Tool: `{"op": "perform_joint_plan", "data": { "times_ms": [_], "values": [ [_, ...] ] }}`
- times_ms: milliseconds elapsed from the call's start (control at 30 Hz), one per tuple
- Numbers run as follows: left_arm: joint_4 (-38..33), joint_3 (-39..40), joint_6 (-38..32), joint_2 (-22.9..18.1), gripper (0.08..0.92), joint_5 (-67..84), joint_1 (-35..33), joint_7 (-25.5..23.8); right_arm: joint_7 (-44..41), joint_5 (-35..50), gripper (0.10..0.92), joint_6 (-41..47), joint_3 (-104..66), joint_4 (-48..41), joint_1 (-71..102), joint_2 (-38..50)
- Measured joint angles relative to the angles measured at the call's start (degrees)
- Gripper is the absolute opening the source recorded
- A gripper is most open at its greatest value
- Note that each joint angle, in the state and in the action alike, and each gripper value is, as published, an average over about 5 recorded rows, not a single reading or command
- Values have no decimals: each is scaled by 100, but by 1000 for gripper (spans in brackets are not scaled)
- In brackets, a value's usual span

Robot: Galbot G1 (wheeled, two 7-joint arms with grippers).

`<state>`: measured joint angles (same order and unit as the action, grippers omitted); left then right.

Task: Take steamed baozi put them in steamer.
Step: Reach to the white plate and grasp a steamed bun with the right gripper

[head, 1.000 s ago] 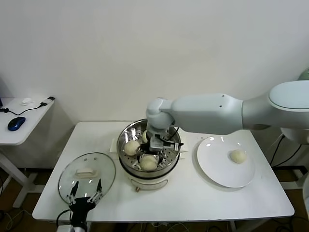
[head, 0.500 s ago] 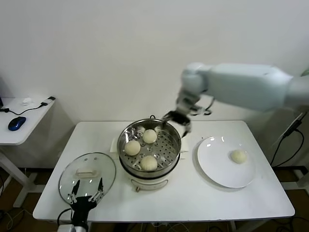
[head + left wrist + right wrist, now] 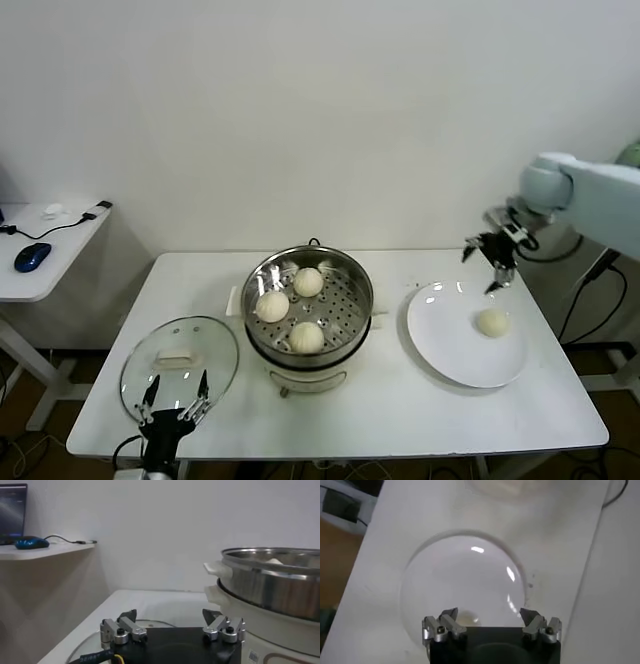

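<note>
White tabletop (image 3: pixel 400 400): three buns (image 3: pixel 307 282) are now left in the steamer (image 3: pixel 345 320), and the right tool (image 3: pixel 490 262), released and empty, has been swung above the plate (image 3: pixel 440 345) toward the last bun (image 3: pixel 491 321).

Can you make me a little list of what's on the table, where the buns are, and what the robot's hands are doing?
buns in steamer: three
bun on plate: one
lid: flat on the table, beside the steamer
right gripper: open, empty, in the air above the plate's far edge
left gripper: open, empty, low at the table's near edge, by the lid
left to do: one bun
</note>
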<state>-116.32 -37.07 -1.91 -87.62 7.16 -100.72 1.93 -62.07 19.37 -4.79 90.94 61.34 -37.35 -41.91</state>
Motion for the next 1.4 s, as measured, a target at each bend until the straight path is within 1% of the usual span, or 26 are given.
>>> {"op": "perform_joint_plan", "data": {
  "times_ms": [167,367,767,933,1067,1167,1400],
  "values": [
    [39,9,-1,-41,823,-54,-26,-13,23,-299,823,86,-654,-633,857,2],
    [71,0,-9,-54,823,-83,-66,-16,55,-624,823,88,-1287,-1339,1634,-198],
    [135,-15,-22,-62,823,-98,-79,-2,115,-1063,823,81,-2132,-2401,2521,-654],
    [137,-15,-23,-65,823,-100,-70,9,137,-1146,814,85,-2313,-2646,2652,-777],
    [139,-13,-22,-71,823,-104,-67,21,132,-1181,746,76,-2410,-2757,2728,-848],
    [131,-10,-19,-73,823,-110,-82,24,106,-1196,715,64,-2452,-2789,2748,-869],
    [59,5,5,-81,823,-133,-122,26,5,-1135,696,107,-2369,-2626,2616,-800]
  ]
}}
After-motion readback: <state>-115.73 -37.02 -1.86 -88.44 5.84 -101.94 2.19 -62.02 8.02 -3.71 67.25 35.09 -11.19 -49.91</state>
